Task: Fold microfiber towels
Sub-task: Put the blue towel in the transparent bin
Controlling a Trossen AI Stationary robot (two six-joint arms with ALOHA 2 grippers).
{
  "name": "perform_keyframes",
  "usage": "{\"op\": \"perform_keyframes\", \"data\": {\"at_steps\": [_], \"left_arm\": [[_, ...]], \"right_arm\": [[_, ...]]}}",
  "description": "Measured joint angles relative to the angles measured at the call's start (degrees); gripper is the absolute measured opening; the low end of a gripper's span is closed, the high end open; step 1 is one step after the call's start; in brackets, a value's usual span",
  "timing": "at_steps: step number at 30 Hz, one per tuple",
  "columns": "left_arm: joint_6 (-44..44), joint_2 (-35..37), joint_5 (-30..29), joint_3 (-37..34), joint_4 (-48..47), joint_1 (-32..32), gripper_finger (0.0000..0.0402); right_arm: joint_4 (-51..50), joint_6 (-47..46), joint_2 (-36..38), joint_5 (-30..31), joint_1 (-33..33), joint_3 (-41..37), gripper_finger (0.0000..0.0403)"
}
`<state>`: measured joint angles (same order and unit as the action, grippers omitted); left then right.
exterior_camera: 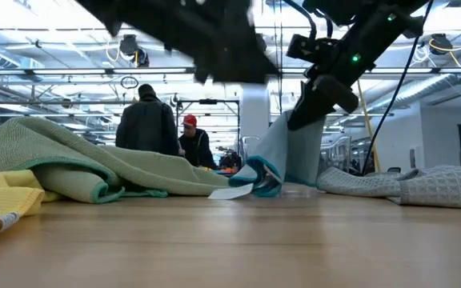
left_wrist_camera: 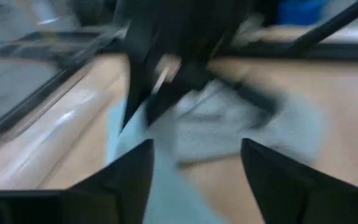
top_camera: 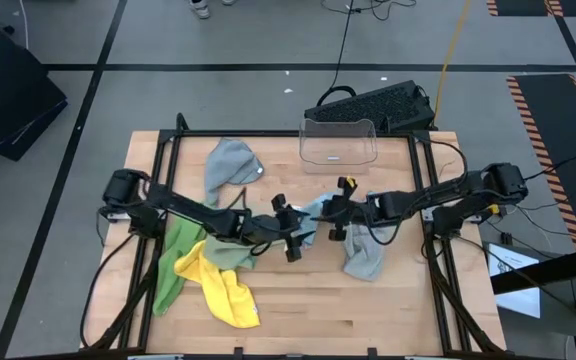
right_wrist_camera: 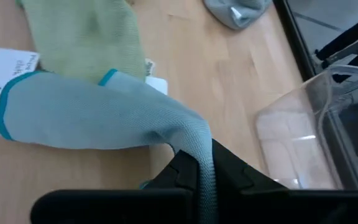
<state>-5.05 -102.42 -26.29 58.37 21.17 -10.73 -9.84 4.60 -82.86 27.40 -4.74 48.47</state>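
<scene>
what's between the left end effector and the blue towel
Nothing visible. The left end effector, open, hovers right beside the blue towel, which the right end effector already pinches and lifts by one end.

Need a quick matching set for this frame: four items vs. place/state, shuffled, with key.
Column 1:
1. light blue towel
2. yellow towel
3. clear plastic bin
4. left claw

Column 2:
A. at the table's far edge, middle
B. open, holding nothing, mid-table
C. pinched in the shut right claw, one end lifted off the table
D. lying crumpled on the table near the front, on the left arm's side

Pairs: 1-C, 2-D, 3-A, 4-B
</scene>
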Motion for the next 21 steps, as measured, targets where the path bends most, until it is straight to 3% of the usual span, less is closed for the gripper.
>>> {"op": "perform_keyframes", "data": {"at_steps": [6,10,13,17,21], "left_arm": [[-0.6,-6.3,-2.7,0.1,3.0,2.0,0.031],[-3.5,-9.6,-0.7,0.0,4.2,4.9,0.0315],[-5.0,-11.8,1.9,0.0,4.2,7.1,0.0297],[-3.4,-12.3,2.8,0.0,3.8,8.9,0.0208],[2.7,-8.4,1.0,0.0,3.6,8.9,0.005]], "right_arm": [[-0.4,2.4,2.1,-1.1,2.5,0.2,0.0011],[-1.2,3.6,4.0,-2.1,3.6,0.2,0.0012],[-1.6,4.0,5.0,-2.1,4.0,0.2,0.0013],[-1.8,4.9,5.9,-2.1,4.0,0.2,0.0014],[-2.5,6.8,6.6,-2.1,4.5,0.2,0.0014]]}}
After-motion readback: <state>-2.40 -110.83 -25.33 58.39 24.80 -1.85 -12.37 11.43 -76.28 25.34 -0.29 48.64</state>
